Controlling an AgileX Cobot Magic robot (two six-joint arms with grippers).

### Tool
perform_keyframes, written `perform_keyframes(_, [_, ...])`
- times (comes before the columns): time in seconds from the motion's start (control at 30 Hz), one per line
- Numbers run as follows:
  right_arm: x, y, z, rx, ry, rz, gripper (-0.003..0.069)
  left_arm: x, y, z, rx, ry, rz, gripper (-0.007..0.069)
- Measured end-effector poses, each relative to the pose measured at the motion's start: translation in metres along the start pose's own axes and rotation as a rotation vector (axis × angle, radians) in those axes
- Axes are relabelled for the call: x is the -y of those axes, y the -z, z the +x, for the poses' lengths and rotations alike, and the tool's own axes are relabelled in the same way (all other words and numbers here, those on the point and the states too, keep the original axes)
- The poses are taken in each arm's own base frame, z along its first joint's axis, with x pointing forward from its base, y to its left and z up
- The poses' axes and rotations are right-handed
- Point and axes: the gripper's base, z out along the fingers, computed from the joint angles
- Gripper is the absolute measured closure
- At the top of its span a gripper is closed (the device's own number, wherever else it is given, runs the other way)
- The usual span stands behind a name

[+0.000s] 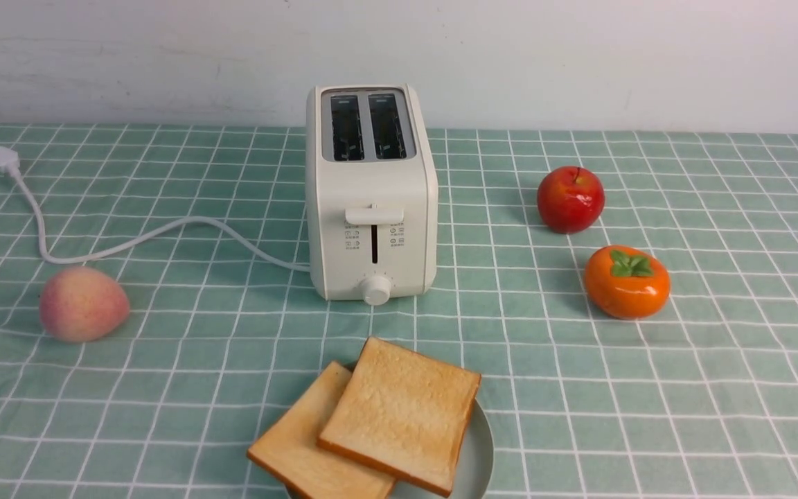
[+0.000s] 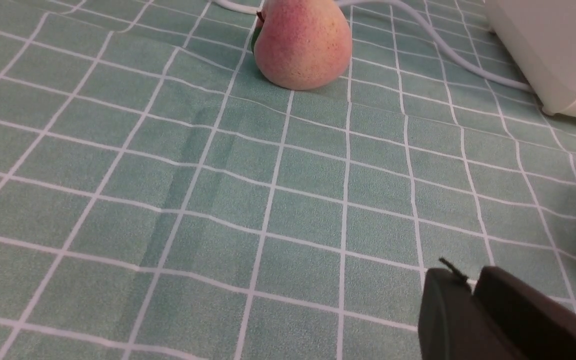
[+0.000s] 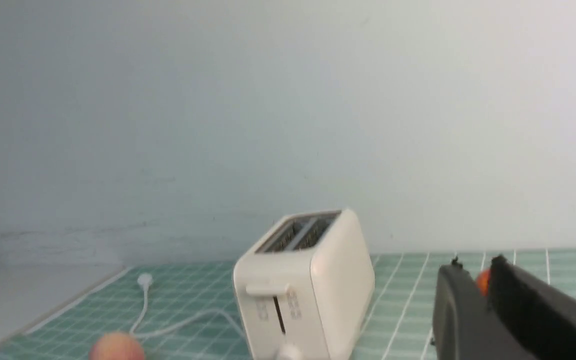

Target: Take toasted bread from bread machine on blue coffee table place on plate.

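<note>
Since both slots of the toaster (image 1: 371,132) show dark and unfilled, you can log the unloading as done. Both slices of toast lie on the plate (image 1: 480,457), nearer your grippers' side of the table (image 1: 579,430) than the toaster is. The top slice (image 1: 402,416) overlaps the under slice (image 1: 323,440), whose corner juts past the rim; both look supported.

Left gripper (image 2: 460,275): no toast between the fingers; the tips sit very close together, and you cannot tell from this angle whether they meet. It hangs over the cloth with the peach (image 2: 303,45) well ahead of it and the plate off towards its inner side. Right gripper (image 3: 480,277): parted by a narrow gap, grasping nothing (the orange patch seen past its tips is the persimmon (image 1: 626,282), well beyond reach, not a held item). The toaster stands ahead of it, well apart.

Step in hand, as you might judge it: the finish, with both arms clear of the toast. The next move asks little of you: keep both grippers away from the plate, settle the arms at rest, and end the run. Should you want a neater stack, approach the jutting corner gently, as a careless nudge could slide the under slice outward or shift the top one.
</note>
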Motion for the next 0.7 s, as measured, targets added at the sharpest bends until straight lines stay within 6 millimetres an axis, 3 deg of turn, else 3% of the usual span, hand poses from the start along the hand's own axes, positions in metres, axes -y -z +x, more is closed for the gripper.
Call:
perform_keyframes(0.33, [0.004, 0.003, 0.019, -0.192, 0.1, 0.03, 0.0554, 0.0, 0.0, 0.0, -0.001, -0.001, 0.0, 0.0551])
perform_keyframes(0.57, [0.031, 0.015, 0.07, -0.371, 0.184, 0.333, 0.055, 0.0, 0.0, 0.0, -0.002, -0.001, -0.001, 0.0551])
perform_keyframes(0.67, [0.047, 0.023, 0.108, -0.482, 0.175, 0.478, 0.0549, 0.0, 0.0, 0.0, -0.003, -0.001, -0.001, 0.0551])
perform_keyframes(0.7, [0.049, 0.023, 0.112, -0.486, 0.17, 0.494, 0.0547, 0.0, 0.0, 0.0, -0.002, -0.001, -0.001, 0.0551])
